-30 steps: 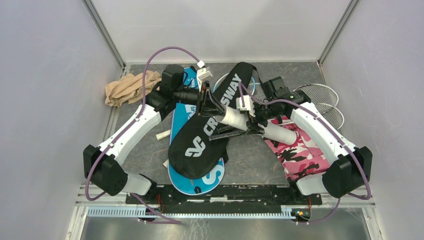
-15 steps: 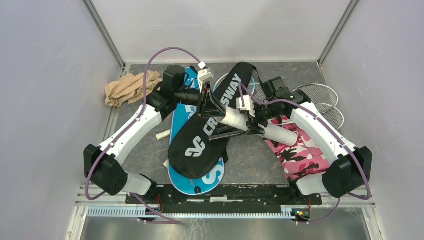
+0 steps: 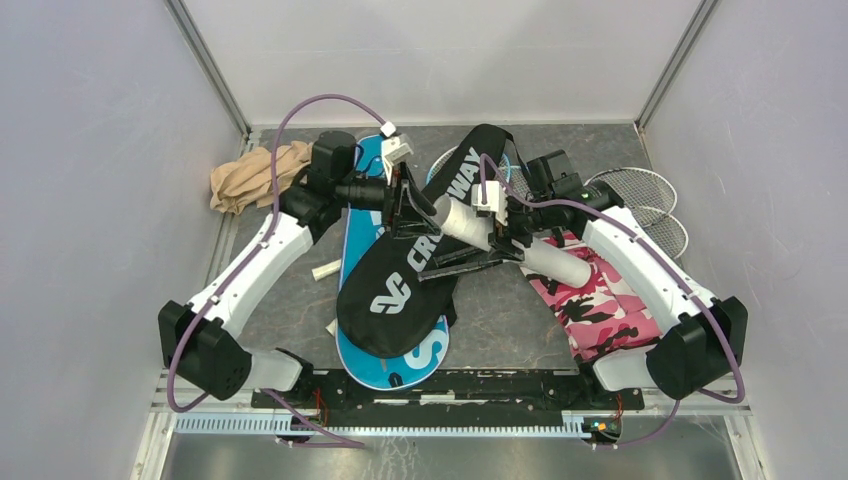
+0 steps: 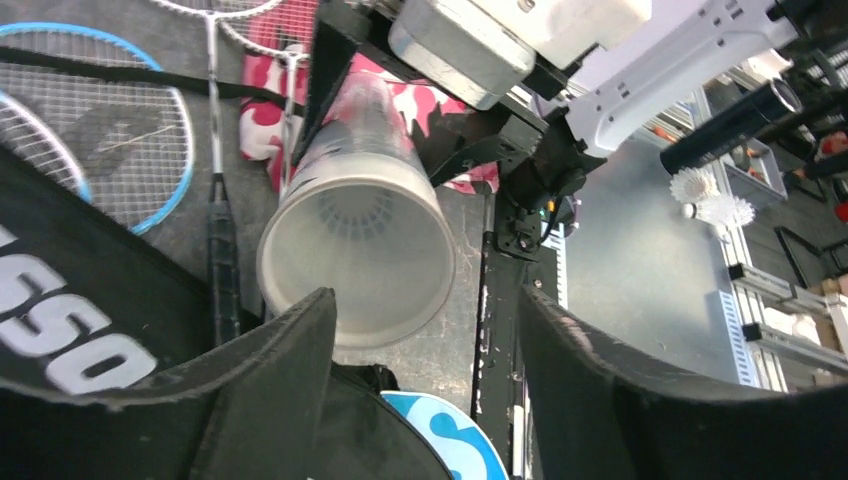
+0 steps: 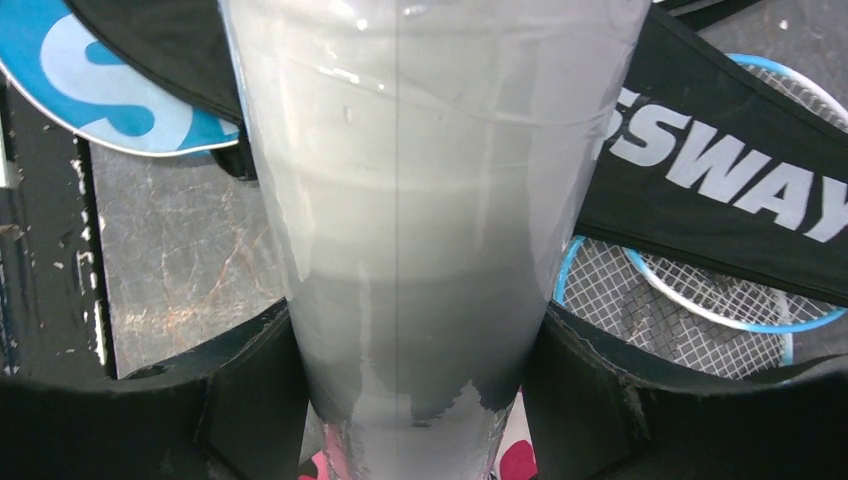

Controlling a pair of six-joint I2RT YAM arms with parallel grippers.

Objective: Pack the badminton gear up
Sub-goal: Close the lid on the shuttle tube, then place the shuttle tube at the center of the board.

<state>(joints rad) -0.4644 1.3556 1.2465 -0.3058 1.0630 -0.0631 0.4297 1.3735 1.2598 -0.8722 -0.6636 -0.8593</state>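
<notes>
A long white tube [image 3: 510, 245] is held tilted over the table, with my right gripper [image 3: 505, 232] shut on its middle; in the right wrist view the tube [image 5: 420, 200] fills the gap between both fingers [image 5: 250, 400]. My left gripper [image 3: 408, 198] stands open just off the tube's open mouth [image 4: 355, 250], nothing between its fingers [image 4: 270, 380]. A white shuttlecock [image 4: 350, 213] shows deep inside the tube. Below lie the black "CROSSWAY" cover [image 3: 415, 265] and the blue cover [image 3: 395, 365]. A blue racket [image 4: 100, 130] and silver rackets [image 3: 640, 200] lie at the back right.
A pink camouflage cloth [image 3: 600, 300] lies under the right arm. A tan cloth bundle [image 3: 255, 175] sits at the back left corner. A small white piece [image 3: 325, 270] lies on the table left of the blue cover. Walls close in on both sides.
My left gripper's jaws have opened wider and the left arm has drawn back a little to the left. The tube's open end has shifted slightly toward the back.
</notes>
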